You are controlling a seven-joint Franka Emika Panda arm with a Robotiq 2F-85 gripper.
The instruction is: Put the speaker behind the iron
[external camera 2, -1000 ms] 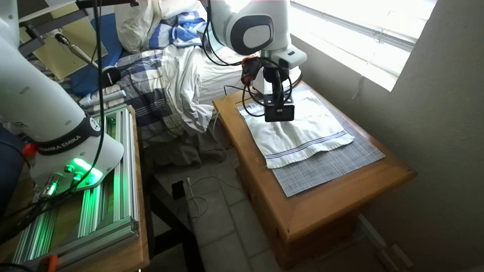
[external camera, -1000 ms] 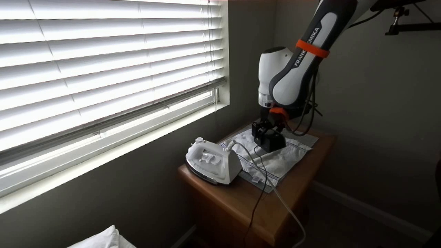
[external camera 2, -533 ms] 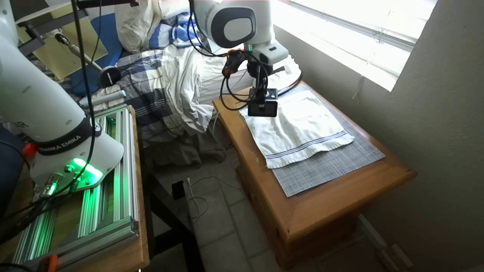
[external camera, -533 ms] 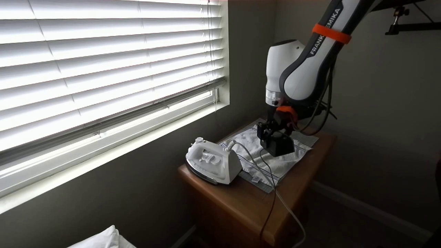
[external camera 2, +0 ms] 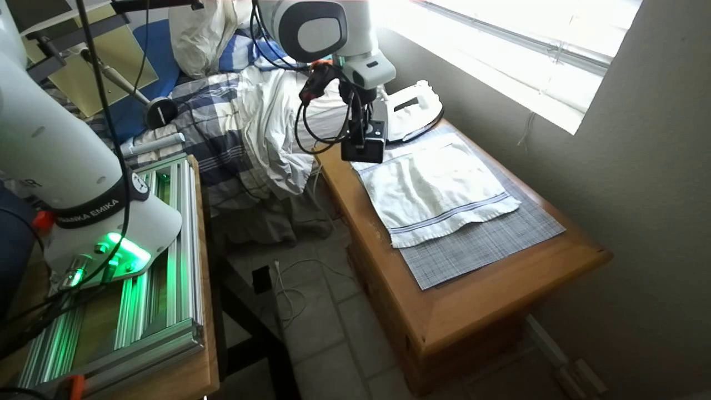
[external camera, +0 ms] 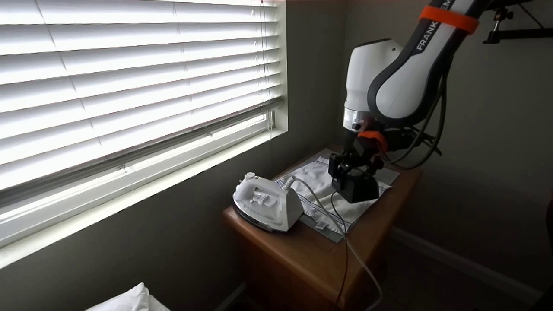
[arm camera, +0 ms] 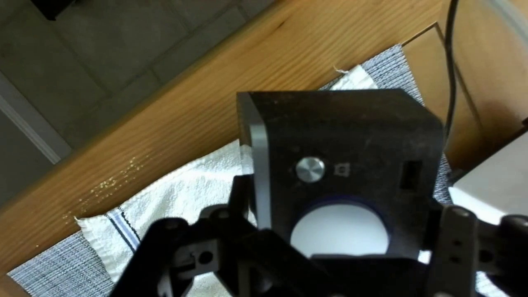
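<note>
wooden table (external camera 2: pixel 489 286); boxy black speaker (arm camera: pixel 346 177), grey-edged, round metallic button (arm camera: pixel 310 169), claw (arm camera: pixel 338 206) clamped on its sides.

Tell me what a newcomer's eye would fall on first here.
Probably the glowing white slatted blinds, filling an exterior view's upper left. Then a black two-fingered gripper holds a boxy black speaker above a brown wooden table; a white dark-soled iron sits at one end.

This is a bedroom in a home: an unmade, plaid-covered bed (external camera 2: pixel 214 119) stands near a wooden desk (external camera 2: pixel 516 278) bearing a striped towel (external camera 2: pixel 439 191) and an iron (external camera: pixel 268 206), and slatted window blinds (external camera: pixel 138 71) hang alongside.
</note>
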